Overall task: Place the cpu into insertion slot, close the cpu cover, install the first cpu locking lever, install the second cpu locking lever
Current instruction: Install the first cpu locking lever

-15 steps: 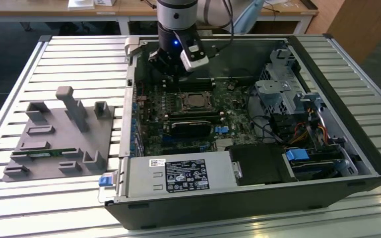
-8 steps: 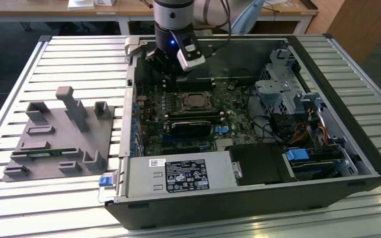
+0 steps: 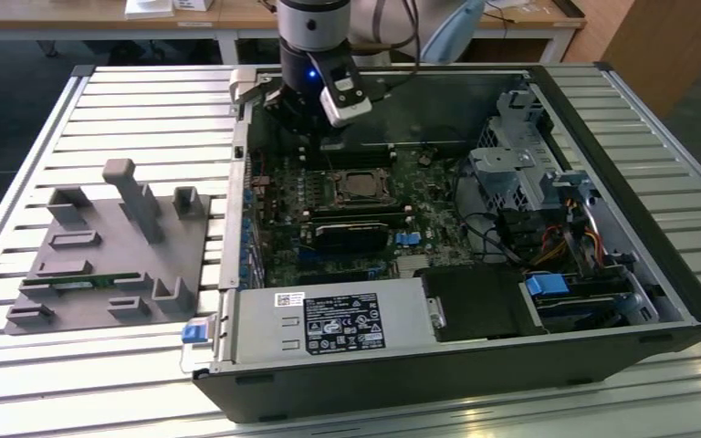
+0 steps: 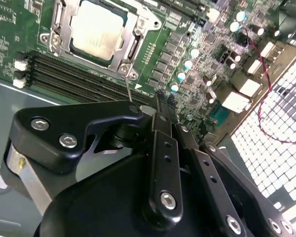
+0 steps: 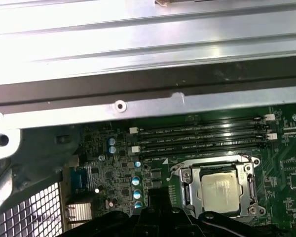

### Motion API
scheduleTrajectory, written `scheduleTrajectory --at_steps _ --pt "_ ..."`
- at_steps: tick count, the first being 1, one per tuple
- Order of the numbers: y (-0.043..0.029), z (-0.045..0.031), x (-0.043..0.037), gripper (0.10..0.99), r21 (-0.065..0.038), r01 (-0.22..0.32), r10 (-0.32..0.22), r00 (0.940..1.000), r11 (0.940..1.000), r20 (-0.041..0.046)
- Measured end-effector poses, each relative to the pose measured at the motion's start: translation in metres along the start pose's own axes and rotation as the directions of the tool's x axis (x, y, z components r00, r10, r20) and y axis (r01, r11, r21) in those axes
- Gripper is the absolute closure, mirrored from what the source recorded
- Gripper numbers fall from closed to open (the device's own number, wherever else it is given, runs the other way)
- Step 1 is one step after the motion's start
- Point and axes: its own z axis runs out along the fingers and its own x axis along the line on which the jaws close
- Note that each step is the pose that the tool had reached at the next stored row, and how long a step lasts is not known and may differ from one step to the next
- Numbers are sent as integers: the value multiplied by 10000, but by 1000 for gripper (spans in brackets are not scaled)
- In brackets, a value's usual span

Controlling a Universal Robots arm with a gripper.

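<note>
Probably a lab or workshop: slatted metal bench [image 3: 120, 100], opened computer case [image 3: 448, 383], desks [image 3: 83, 16] behind.

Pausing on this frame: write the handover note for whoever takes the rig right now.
Gripper: above the board beside the insertion slot; closed, holding nothing.
Cpu: seated in the slot.
Cpu cover: down over the chip's edges.
Done: placement and cover.
Left: the locking levers. A thin rod stands at the socket corner by the gripper; latching cannot be confirmed.
</note>
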Motion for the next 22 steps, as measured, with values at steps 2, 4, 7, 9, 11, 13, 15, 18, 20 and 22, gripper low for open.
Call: scheduleTrajectory --at_steps 2,4,7,9,11,13,15,18,20,22 --pt "26 6 13 980 1 0 0 10000 10000 0" --pt "55 13 23 980 0 1 -1 10000 10000 1" --pt "109 23 31 980 1 1 -1 10000 10000 0" --pt "144 32 35 980 0 0 0 10000 10000 0" --pt "168 39 38 980 1 0 0 10000 10000 0" --pt "182 48 31 980 -1 2 -2 10000 10000 1" --pt "188 52 3 980 0 0 0 10000 10000 -1" --pt "198 55 -87 980 0 -1 1 10000 10000 0" --pt "208 57 -166 980 0 0 0 10000 10000 0" --pt "220 59 -249 980 -1 1 -1 10000 10000 0"
